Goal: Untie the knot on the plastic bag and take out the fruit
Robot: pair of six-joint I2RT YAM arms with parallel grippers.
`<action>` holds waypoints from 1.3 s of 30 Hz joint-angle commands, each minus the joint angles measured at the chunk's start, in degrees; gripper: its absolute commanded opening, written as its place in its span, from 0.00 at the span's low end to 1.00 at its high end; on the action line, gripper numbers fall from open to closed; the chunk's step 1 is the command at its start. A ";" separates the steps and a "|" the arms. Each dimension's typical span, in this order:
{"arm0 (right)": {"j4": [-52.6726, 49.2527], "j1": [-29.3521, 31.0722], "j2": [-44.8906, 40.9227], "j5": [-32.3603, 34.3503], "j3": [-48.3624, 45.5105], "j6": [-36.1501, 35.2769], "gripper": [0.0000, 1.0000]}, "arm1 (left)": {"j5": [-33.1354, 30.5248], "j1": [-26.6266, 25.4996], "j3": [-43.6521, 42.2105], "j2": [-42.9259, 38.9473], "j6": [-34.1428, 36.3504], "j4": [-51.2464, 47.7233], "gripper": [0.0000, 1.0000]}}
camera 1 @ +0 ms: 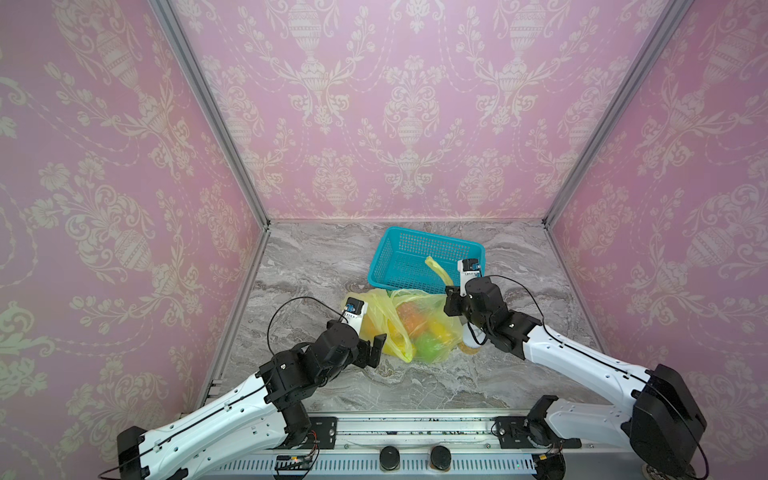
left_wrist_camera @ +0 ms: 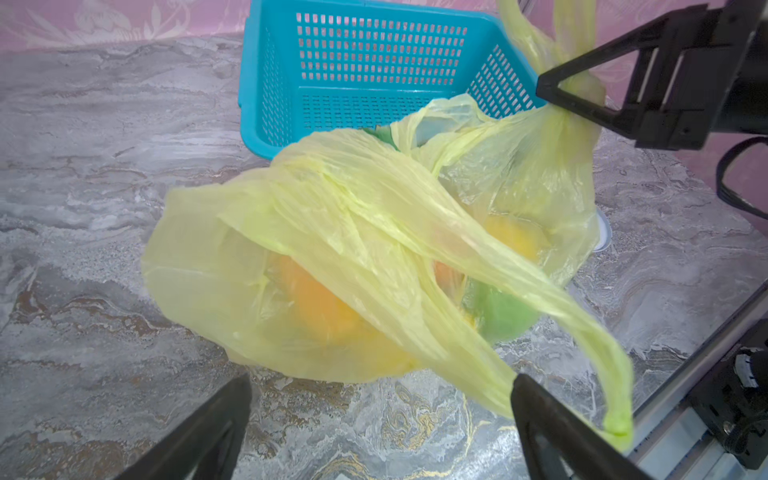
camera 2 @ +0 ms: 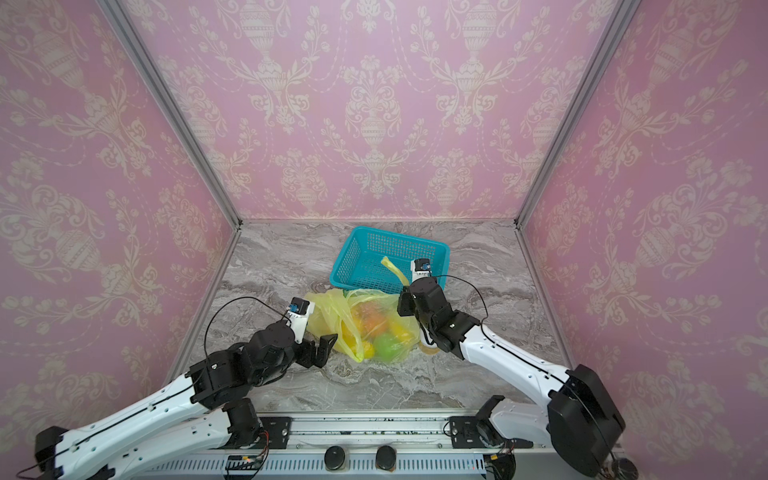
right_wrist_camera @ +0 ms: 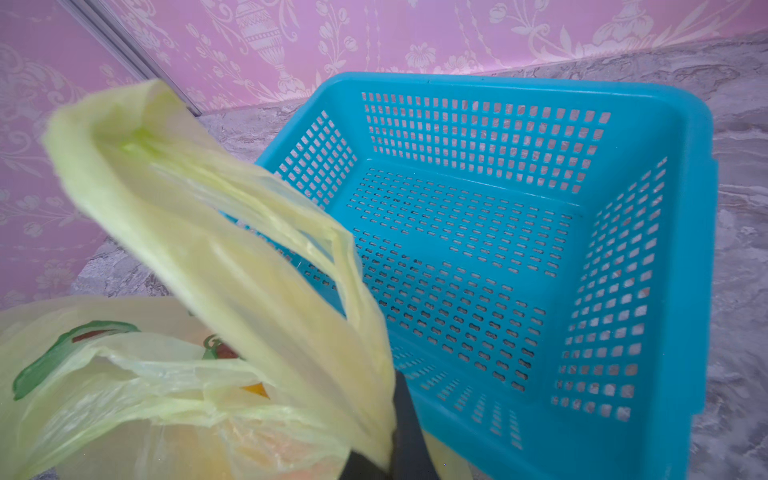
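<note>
The yellow-green plastic bag lies mid-table with the fruit inside: an orange piece, a green one and a yellow one show through the film. The knot is out of view; the two handle loops lie apart. My right gripper is shut on the base of one handle loop, which stands up over the basket. My left gripper is open at the bag's near-left side. The other handle loop trails loose past one of its fingers.
A teal mesh basket stands just behind the bag, touching it. A white-lidded jar is partly hidden under my right arm, beside the bag. Pink walls close in the back and both sides.
</note>
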 commanded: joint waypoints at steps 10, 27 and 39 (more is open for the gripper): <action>0.15 -2.94 3.55 -6.45 2.03 2.47 0.00 | -8.47 -4.75 -9.05 0.34 25.60 17.51 0.94; -1.88 -4.95 7.77 -6.20 6.90 1.01 0.00 | -31.33 -22.02 -6.86 13.08 41.72 20.97 0.97; -4.95 -7.75 12.78 -10.23 13.69 1.28 0.00 | -31.48 -22.21 -8.60 13.91 47.21 28.25 0.97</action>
